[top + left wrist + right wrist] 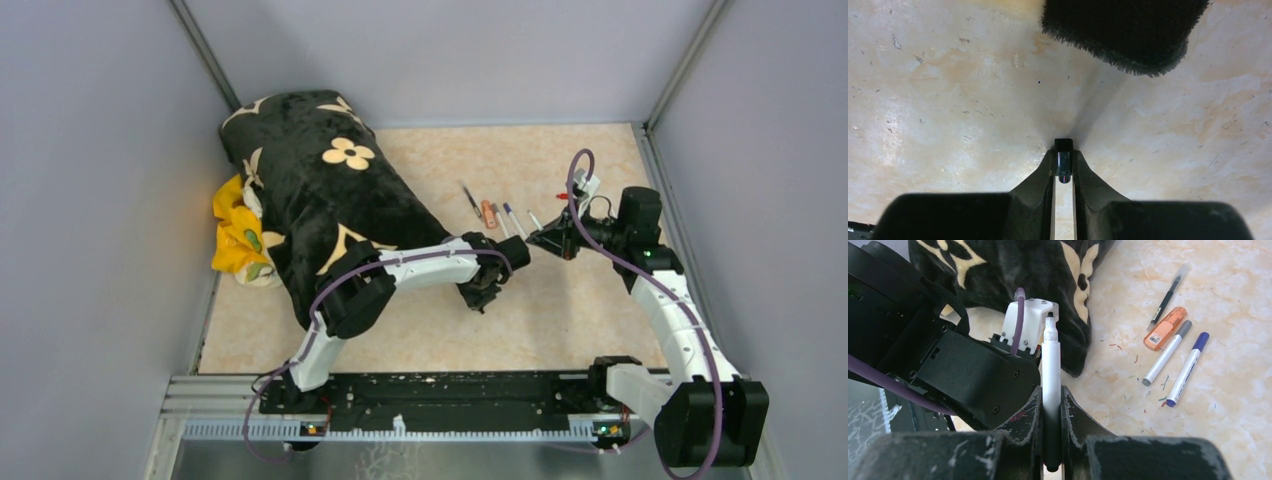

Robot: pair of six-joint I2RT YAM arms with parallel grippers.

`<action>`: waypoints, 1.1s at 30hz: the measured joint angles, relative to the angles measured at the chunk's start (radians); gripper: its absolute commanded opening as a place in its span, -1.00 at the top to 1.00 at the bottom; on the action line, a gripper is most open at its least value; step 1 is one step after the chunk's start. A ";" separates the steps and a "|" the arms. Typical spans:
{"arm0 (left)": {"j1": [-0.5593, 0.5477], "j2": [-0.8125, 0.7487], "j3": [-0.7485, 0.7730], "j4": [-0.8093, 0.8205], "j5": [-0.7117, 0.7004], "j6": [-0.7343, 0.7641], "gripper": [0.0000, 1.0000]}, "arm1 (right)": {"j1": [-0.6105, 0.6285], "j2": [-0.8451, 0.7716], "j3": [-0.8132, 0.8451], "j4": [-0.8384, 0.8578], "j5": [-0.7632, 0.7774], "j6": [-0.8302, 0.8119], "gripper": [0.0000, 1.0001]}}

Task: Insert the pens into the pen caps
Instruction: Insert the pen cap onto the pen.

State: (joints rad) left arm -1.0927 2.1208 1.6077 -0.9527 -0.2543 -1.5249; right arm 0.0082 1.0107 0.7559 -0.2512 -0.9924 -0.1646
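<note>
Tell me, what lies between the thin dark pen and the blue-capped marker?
An orange marker and a grey-capped white marker lie between them, clearest in the right wrist view.

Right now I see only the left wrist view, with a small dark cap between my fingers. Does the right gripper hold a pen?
Observer: Yes. The right gripper is shut on a white marker, its dark tip bare.
Operator: How near is it to my left gripper and the dark cap?
Observer: Not close: the left gripper points down at the table, and the right points sideways, well above it.
Operator: Are there other pens?
Observer: Four lie on the table beyond the grippers: a thin dark pen, an orange marker, a grey-capped marker and a blue-capped marker.
</note>
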 measured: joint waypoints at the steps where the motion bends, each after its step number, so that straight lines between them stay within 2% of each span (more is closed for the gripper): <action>1: -0.002 0.000 0.000 0.000 -0.004 0.002 0.78 | 0.000 0.000 0.000 0.000 -0.002 0.000 1.00; 7: -0.035 -0.069 -0.060 0.034 -0.104 0.054 0.82 | 0.000 0.000 0.000 0.001 -0.049 -0.002 1.00; 10: -0.059 -0.212 -0.183 0.126 -0.169 0.113 0.93 | 0.000 -0.001 0.000 0.002 -0.097 -0.011 1.00; 12: -0.071 -0.341 -0.296 0.248 -0.198 0.182 1.00 | 0.000 -0.005 0.000 0.001 -0.127 -0.021 1.00; 17: -0.072 -0.649 -0.637 0.704 -0.215 0.446 1.00 | 0.000 -0.031 0.000 0.003 -0.181 -0.045 1.00; 21: -0.070 -0.846 -0.899 1.102 -0.187 0.723 1.00 | 0.000 -0.040 0.000 0.009 -0.229 -0.051 1.00; 23: -0.066 -0.909 -0.980 1.289 -0.151 0.854 1.00 | 0.000 -0.040 -0.003 0.028 -0.259 -0.043 1.00; 25: -0.053 -0.949 -1.038 1.501 -0.080 0.993 1.00 | 0.000 -0.040 -0.005 0.056 -0.293 -0.023 1.00; 28: -0.007 -0.943 -1.049 1.745 0.047 1.112 1.00 | 0.000 -0.040 -0.012 0.105 -0.332 0.017 1.00; 33: 0.089 -0.863 -1.031 2.061 0.203 1.156 1.00 | 0.000 -0.026 -0.031 0.210 -0.386 0.117 1.00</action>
State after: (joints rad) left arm -1.0042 1.2579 0.5770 1.1088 -0.0513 -0.3691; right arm 0.0082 0.9848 0.7254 -0.0414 -1.3781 -0.0475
